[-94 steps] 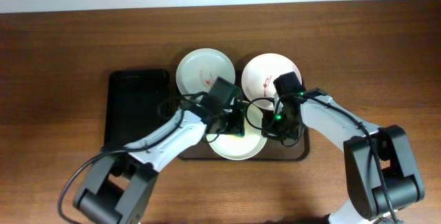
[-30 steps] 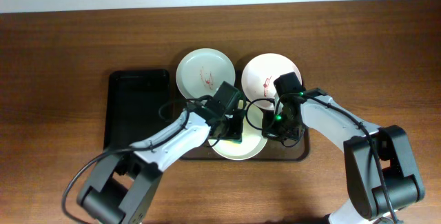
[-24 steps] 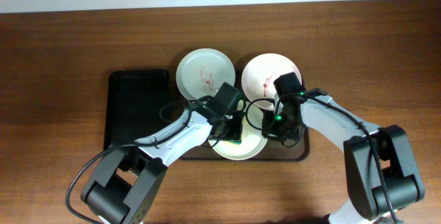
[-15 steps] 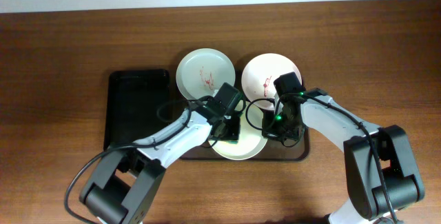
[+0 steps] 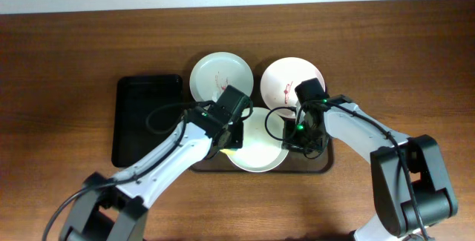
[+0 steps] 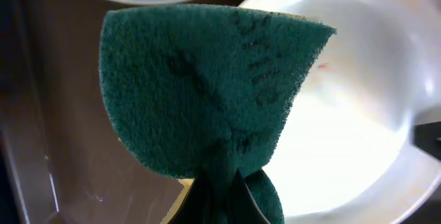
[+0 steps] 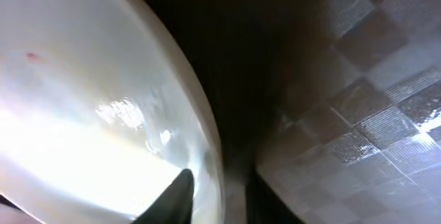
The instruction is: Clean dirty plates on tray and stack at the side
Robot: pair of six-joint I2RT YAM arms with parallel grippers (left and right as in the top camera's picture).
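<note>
The tray (image 5: 315, 168) is a big dark brown rectangle with rounded corners and a low rim, lying flat on the tabletop (image 5: 386, 41). Three round shallow plates of like size sit on it in a triangle. The pale green plate (image 5: 211, 70) is at the far left, with thin red sauce smears near its middle. Just beside it, a narrow gap between them, the pinkish-white plate (image 5: 293, 74) sits at the far right, with a red streak of its own. Both seem to reach out past the tray's far edge. The white plate (image 5: 256, 150) lies nearest, centred in front of the other two. It is glossy and almost clean, with only a faint pink speck showing.
</note>
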